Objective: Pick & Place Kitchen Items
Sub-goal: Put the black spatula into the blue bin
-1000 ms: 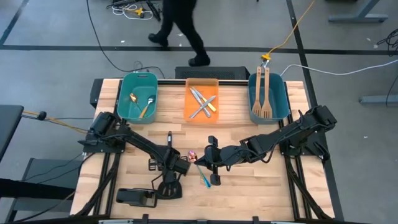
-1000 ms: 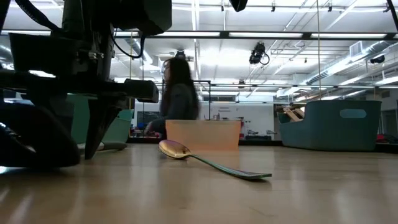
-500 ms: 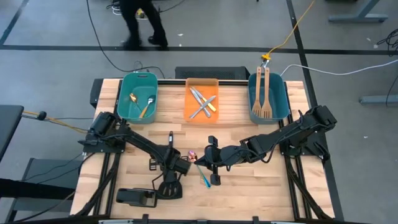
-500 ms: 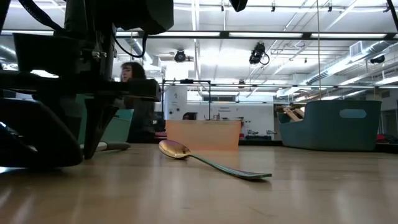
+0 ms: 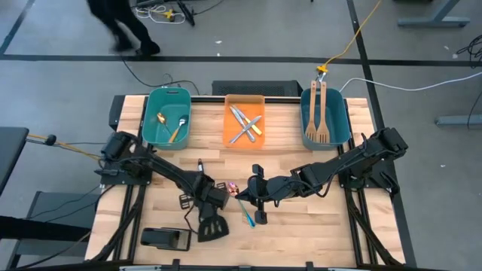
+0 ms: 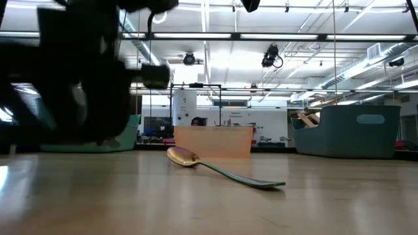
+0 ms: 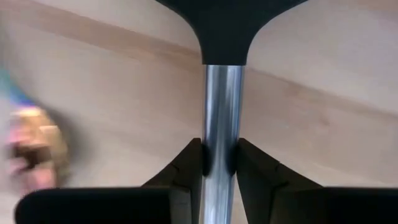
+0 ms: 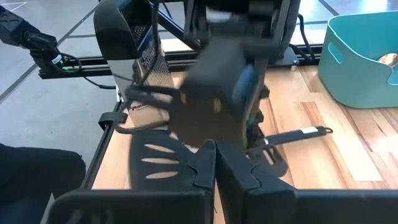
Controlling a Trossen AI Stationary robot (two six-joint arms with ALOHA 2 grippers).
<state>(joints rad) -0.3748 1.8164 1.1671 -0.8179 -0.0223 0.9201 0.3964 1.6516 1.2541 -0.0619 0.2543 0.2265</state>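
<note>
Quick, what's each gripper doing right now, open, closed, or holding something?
Left gripper: closed on the black spatula by its steel handle.
Right gripper: closed, holding nothing visible.

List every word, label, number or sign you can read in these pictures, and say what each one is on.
No readable text in any view.
Black spatula, held by the left gripper: no marking visible.
Spoon on the table: none visible.
Teal bin and orange bin: no labels visible.
Room behind the table in the low view: any signs there are too small to read.
</note>
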